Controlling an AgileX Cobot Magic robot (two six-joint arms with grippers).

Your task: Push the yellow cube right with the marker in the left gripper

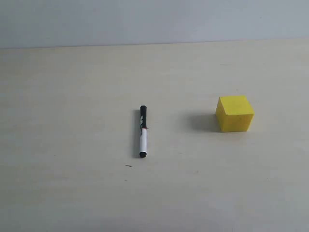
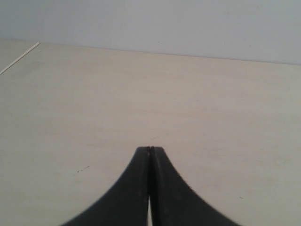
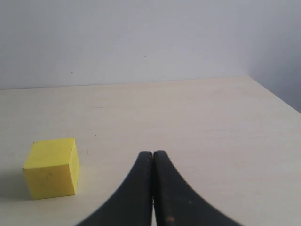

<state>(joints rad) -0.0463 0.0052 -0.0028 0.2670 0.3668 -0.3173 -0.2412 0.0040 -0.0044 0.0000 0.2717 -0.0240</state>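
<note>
Marker [image 1: 143, 131]: slim pen shape, lying flat on the table, long axis running near-to-far in the ext. view. The far half is black. The near half is a white barrel w/ a small black end tip. A thin red-ish band shows where the 2 halves meet.
Yellow cube [image 1: 234, 113]: solid block w/ sharp edges and matte bright yellow faces, sitting flat on the table. It is well apart from the marker, to its right in the ext. view, and casts a soft shadow on its left side. The right wrist view also shows it [image 3: 51, 168]: 3 faces visible, the top one lighter.
Left gripper [image 2: 150, 149]: 2 dark, smooth, curved jaws tapering to a point, pressed together tip to tip over bare table. Only a hairline seam shows between them.
Right gripper [image 3: 153, 153]: same black curved jaws, also pressed together. The cube sits off to 1 side of the tips, not touching.
Table [image 1: 72, 169]: pale cream top w/ faint wood-like grain and a matte finish. 1 tiny dark speck lies near the marker's near end.
Wall [image 1: 145, 19]: plain grey-white and smooth, behind the table's far edge.
</note>
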